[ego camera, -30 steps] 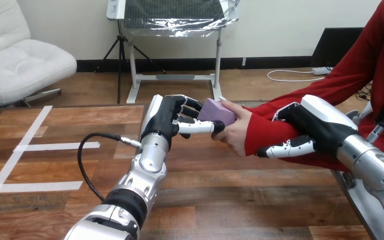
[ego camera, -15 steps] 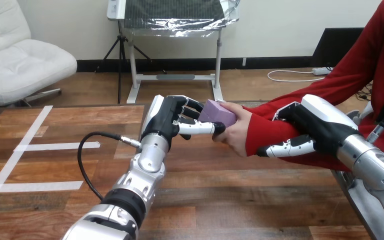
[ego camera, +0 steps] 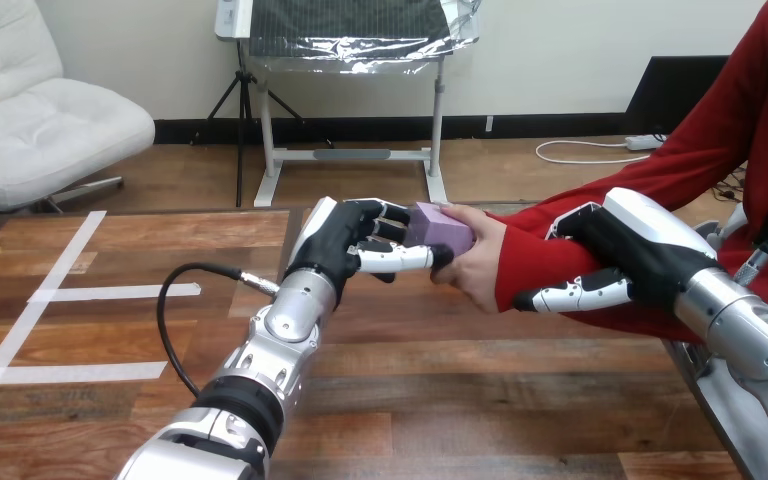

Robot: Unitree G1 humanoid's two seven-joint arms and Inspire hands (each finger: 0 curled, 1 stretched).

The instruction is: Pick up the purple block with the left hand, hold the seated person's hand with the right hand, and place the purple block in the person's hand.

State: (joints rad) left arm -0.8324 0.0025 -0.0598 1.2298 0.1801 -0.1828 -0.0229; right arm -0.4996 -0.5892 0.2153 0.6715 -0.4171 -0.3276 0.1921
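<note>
Left robot hand [ego camera: 345, 245] is letting go of the block [ego camera: 442, 228], lying in the person's hand [ego camera: 480, 270]; right robot hand [ego camera: 625, 250] seems curled round their forearm [ego camera: 540, 265].

forearms [ego camera: 282, 335]: silver | left robot hand [ego camera: 345, 240]: black, white shells | right robot hand [ego camera: 625, 250]: same
</note>
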